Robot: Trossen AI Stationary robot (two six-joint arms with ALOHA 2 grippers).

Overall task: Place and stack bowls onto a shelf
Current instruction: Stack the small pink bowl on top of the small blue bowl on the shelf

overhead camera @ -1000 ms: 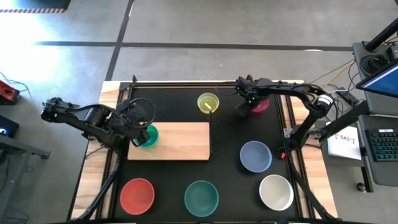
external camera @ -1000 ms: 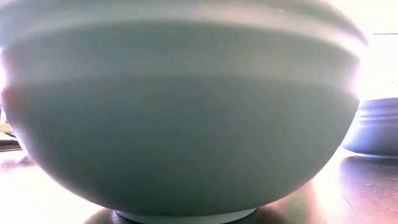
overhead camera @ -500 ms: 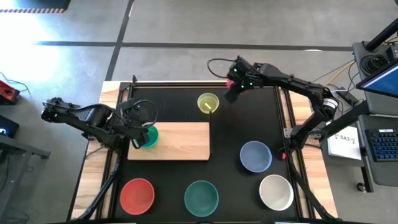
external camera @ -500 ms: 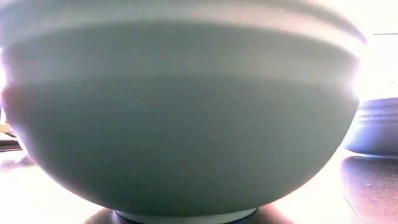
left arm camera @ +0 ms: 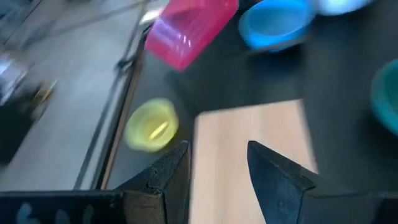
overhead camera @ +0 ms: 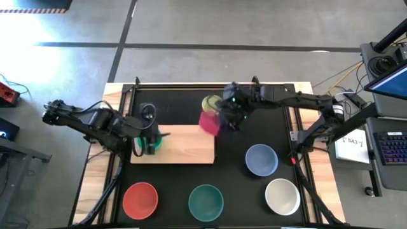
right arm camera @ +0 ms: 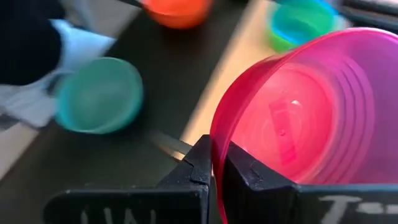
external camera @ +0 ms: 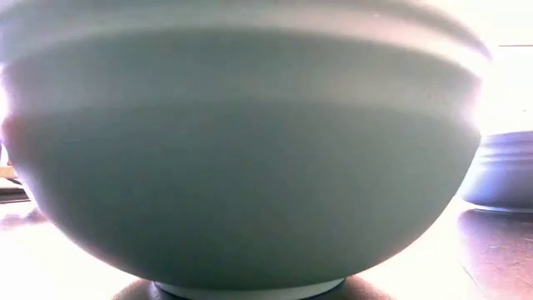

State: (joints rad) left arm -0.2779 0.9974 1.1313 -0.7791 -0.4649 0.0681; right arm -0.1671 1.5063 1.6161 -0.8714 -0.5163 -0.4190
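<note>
Right gripper [right arm camera: 212, 163] pinched on rim of magenta bowl [right arm camera: 311, 118], bowl tilted, hollow facing camera. Beyond: teal bowl [right arm camera: 99, 94] and red bowl [right arm camera: 177, 9] on black tabletop [right arm camera: 180, 68]; cyan-in-green stack [right arm camera: 301, 22] on light-wood shelf [right arm camera: 239, 68].

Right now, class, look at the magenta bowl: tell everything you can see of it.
The magenta bowl is small, round and of glossy, slightly see-through plastic, with faint stepped rings inside. It is off the table, tipped on its side. The right tool is shut on its rim, one finger inside and one outside. In the high view it hangs over the right end of the wooden shelf, just below the yellow bowl. Nothing else touches it.
</note>
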